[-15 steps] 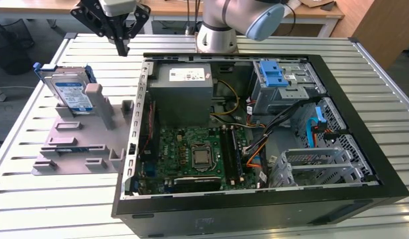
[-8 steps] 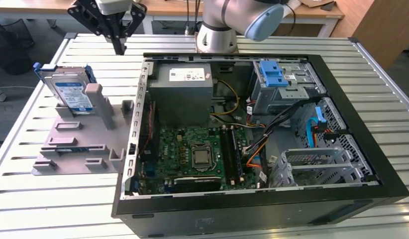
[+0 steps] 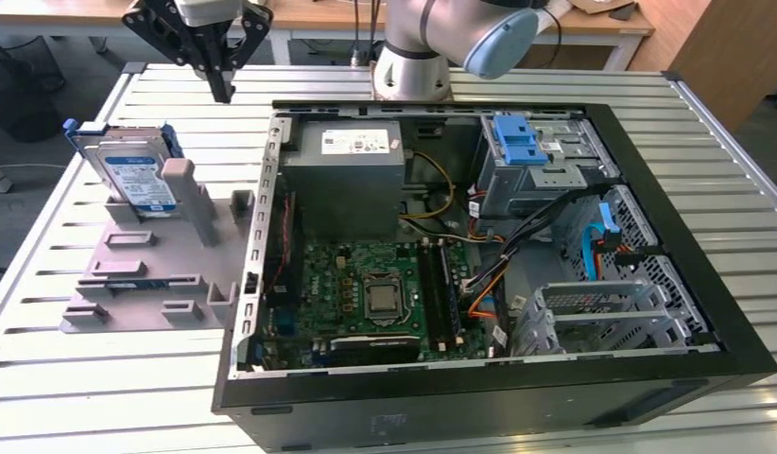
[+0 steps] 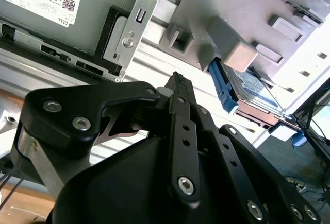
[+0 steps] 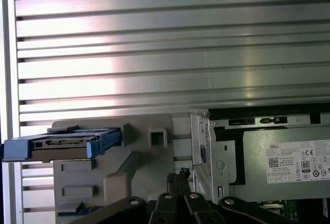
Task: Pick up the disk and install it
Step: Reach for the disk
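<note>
The disk [image 3: 134, 178] shows label in exterior view, edge in first wrist view.

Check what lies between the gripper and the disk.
No loose item: in the first wrist view, just the grey holder's upright block stands between the shut gripper and the disk.

Silver disk [image 3: 134, 178] w/ blue trim
</note>
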